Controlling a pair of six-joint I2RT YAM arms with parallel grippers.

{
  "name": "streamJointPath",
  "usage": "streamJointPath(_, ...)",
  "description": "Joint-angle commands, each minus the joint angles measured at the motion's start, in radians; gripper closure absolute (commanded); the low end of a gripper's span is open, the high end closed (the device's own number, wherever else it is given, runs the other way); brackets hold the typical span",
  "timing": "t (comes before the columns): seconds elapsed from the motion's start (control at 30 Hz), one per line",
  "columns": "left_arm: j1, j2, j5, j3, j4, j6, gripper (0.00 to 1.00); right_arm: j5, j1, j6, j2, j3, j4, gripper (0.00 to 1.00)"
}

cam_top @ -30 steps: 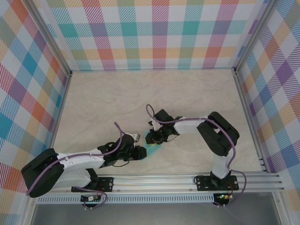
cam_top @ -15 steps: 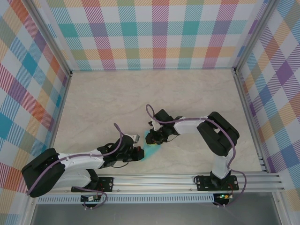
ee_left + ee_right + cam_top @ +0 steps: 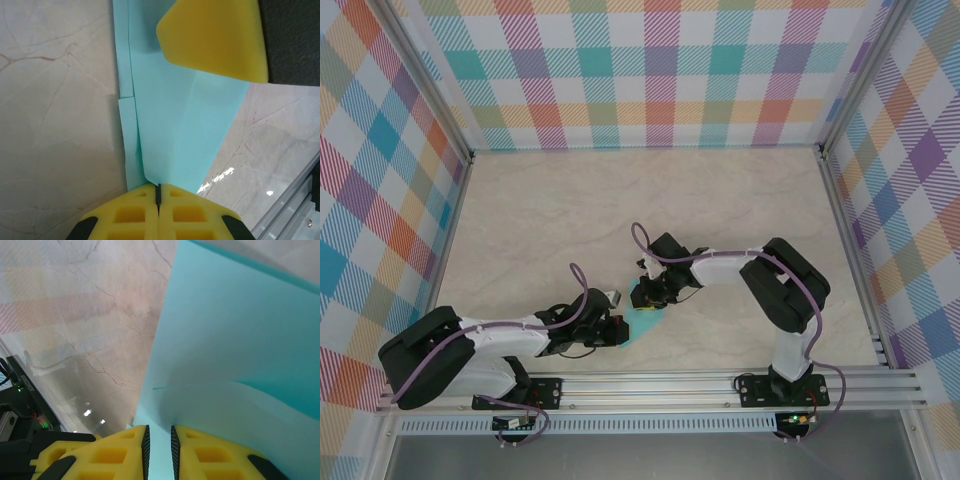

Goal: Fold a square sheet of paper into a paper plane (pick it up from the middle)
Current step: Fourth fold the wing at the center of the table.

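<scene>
Snapping shut, the left hand [image 3: 158,189] had just clamped the creased light-teal paper sheet [image 3: 185,125], which the right hand [image 3: 158,432] only straddled, part open, readying a fold.

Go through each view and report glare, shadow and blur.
Top external: even light, sharp, no glare on the pale marble-patterned table. Left wrist: glare specks by the metal rail; folded light-teal paper sheet crisp above the left tool. Right wrist: glare specks lower left; soft shadow across the paper ahead of the right tool.

Black-white arms [image 3: 720,268], purple cables [image 3: 633,238], yellow fingers [image 3: 135,212].
</scene>
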Motion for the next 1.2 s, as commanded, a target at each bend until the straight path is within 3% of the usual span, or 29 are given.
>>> streamJointPath(0.0, 0.006, 0.028, -0.019, -0.026, -0.12, -0.023, 1.0, 0.035, -0.001, -0.01, 0.027, 0.016, -0.034, 0.79)
streamJointPath(0.2, 0.005, -0.094, -0.052, -0.044, -0.216, -0.034, 1.0, 0.066, -0.001, -0.013, 0.031, 0.02, -0.06, 0.79)
streamJointPath(0.57, 0.005, -0.138, -0.002, -0.056, -0.191, -0.024, 0.88, 0.067, -0.001, -0.02, 0.037, 0.023, -0.067, 0.8)
streamJointPath(0.67, 0.005, -0.145, -0.001, -0.056, -0.204, -0.027, 0.81, 0.067, -0.001, -0.022, 0.039, 0.025, -0.071, 0.8)
streamJointPath(0.73, 0.005, -0.156, -0.001, -0.058, -0.212, -0.031, 0.82, 0.068, -0.001, -0.022, 0.043, 0.027, -0.076, 0.8)
streamJointPath(0.83, 0.005, -0.167, -0.012, -0.057, -0.233, -0.03, 0.97, 0.069, -0.002, -0.022, 0.05, 0.028, -0.078, 0.8)
streamJointPath(1.0, 0.005, -0.164, -0.012, -0.044, -0.267, -0.028, 1.0, 0.079, -0.001, -0.024, 0.054, 0.033, -0.091, 0.8)
streamJointPath(1.03, 0.005, -0.162, -0.013, -0.035, -0.29, -0.022, 0.97, 0.08, -0.001, -0.023, 0.054, 0.035, -0.093, 0.8)
streamJointPath(1.07, 0.005, -0.165, -0.023, -0.024, -0.325, -0.021, 0.87, 0.082, -0.001, -0.026, 0.056, 0.038, -0.097, 0.8)
streamJointPath(1.13, 0.005, -0.191, -0.045, -0.008, -0.379, -0.031, 0.82, 0.084, -0.001, -0.029, 0.057, 0.041, -0.103, 0.8)
streamJointPath(1.17, 0.005, -0.212, -0.06, 0.001, -0.411, -0.036, 0.75, 0.086, -0.001, -0.03, 0.059, 0.042, -0.107, 0.81)
